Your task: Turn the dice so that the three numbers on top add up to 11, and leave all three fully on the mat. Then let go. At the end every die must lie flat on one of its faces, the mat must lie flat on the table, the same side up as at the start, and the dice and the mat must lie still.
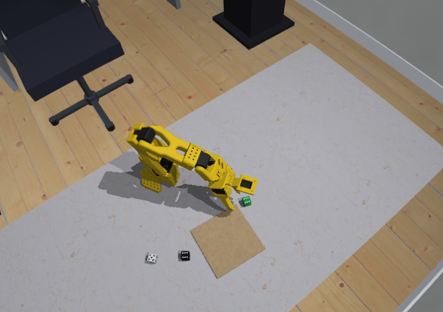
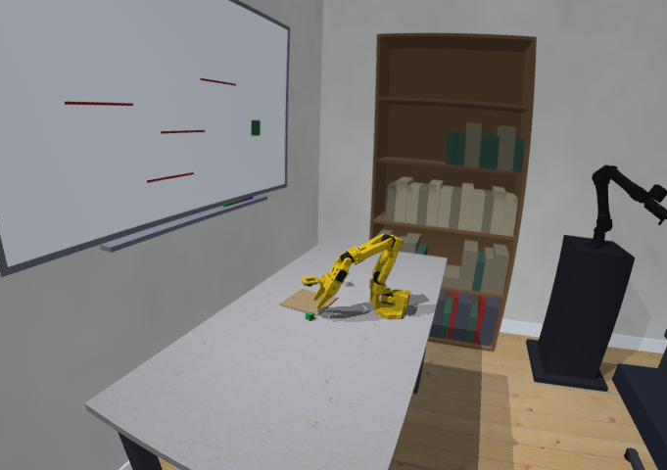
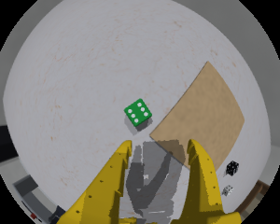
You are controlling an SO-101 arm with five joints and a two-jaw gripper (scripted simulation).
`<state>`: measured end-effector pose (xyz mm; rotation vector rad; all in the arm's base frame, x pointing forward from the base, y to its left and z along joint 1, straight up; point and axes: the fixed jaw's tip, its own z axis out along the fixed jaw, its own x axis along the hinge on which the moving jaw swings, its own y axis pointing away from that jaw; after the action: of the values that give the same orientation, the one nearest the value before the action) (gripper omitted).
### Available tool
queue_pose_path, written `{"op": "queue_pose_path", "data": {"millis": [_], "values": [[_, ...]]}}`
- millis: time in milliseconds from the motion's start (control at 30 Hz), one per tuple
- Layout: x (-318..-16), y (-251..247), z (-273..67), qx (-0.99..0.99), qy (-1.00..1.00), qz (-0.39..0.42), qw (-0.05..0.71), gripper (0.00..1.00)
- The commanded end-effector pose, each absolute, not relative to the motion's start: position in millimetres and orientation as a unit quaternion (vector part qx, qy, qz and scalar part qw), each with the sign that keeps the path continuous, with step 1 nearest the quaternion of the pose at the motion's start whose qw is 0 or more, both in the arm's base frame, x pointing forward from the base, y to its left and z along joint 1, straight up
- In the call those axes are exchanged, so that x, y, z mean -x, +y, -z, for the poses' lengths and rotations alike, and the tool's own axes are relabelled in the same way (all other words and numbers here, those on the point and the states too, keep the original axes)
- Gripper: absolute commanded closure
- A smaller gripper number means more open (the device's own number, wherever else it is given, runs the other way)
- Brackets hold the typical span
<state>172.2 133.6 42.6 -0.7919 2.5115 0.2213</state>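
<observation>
A green die lies flat on the table with six on top, off the mat near its corner. A black die with six on top lies beyond the mat's other side. A white die with five on top lies farther out. The black die is hidden in the exterior view. The tan mat lies flat and bears no die. My gripper is partly open and empty, above the table by the mat's near corner, beside the green die.
The grey table carries the arm and its shadow. An office chair stands beyond the table edge. A whiteboard hangs on the wall alongside, and a bookcase stands past the table's far end.
</observation>
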Motion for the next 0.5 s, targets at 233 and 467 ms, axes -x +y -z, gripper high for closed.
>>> {"op": "queue_pose_path", "data": {"millis": [233,467], "values": [[-184,135,-53,0.273,0.92,-0.086,0.268,0.72],[-198,118,-54,0.224,0.939,-0.07,0.252,0.72]]}}
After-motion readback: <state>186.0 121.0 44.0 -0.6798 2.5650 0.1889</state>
